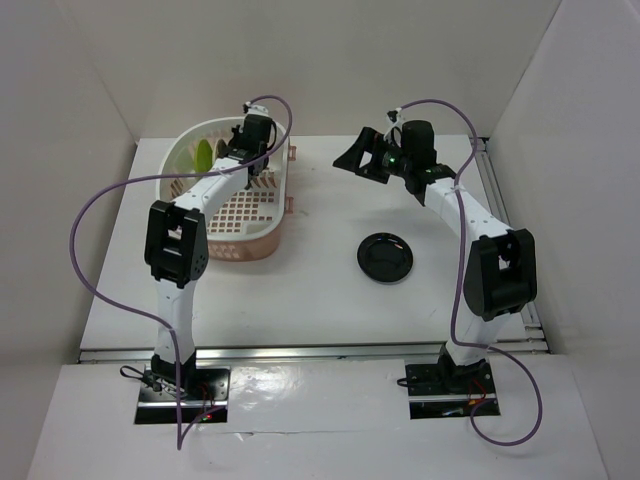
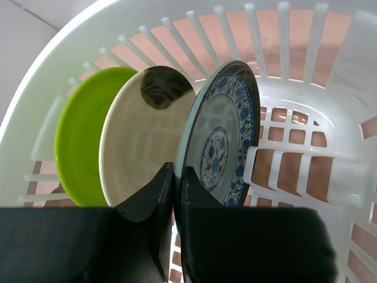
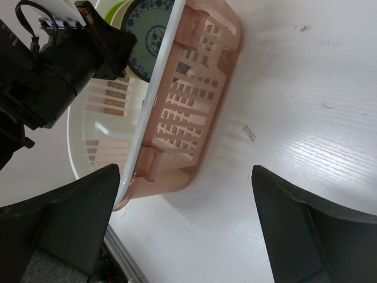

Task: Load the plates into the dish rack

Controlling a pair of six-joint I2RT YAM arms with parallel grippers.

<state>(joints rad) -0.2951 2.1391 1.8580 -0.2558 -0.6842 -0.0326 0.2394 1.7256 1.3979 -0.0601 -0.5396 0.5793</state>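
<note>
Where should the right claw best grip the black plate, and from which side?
Probably at its raised rim, coming down from above: the black plate lies flat on the table, so only the edge gives a lip. The open right claw is nearer.

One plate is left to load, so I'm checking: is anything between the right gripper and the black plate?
Nothing visible. The black plate lies alone on the bare table. The open right gripper hovers farther back, toward the far wall, with no object between them.
</note>
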